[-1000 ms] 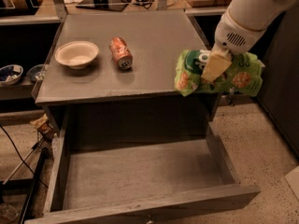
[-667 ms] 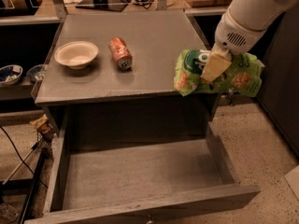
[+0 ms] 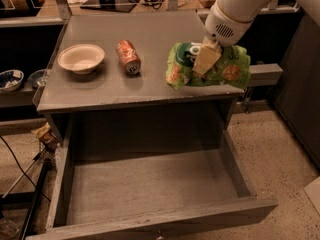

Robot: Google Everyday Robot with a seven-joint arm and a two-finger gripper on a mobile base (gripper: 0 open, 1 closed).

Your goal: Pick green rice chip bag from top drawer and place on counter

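A white robot arm reaches down from the upper right. It ends in a tool that is clamped onto a crinkly light-green rice chip bag. One cream-coloured finger presses across the front of the bag, and the foil crumples around it. The other finger is hidden behind the bag. The bag shows a dark green circle, white lettering and orange-tan chip pictures.

The bag hangs at the front right corner of a broad, flat, grey wooden worktop. Whether its lower edge touches the surface cannot be told.

On the left of the worktop a shallow cream bowl sits upright. Near it, to the right and not touching, an orange soda can lies on its side with its silver end towards the front. The can is well apart from the bag.

Under the worktop, a wide, shallow, grey wooden drawer stands pulled out towards the viewer. It has low side walls and a plain front panel. A narrow grey shelf juts out beside the worktop's right edge, behind the bag.
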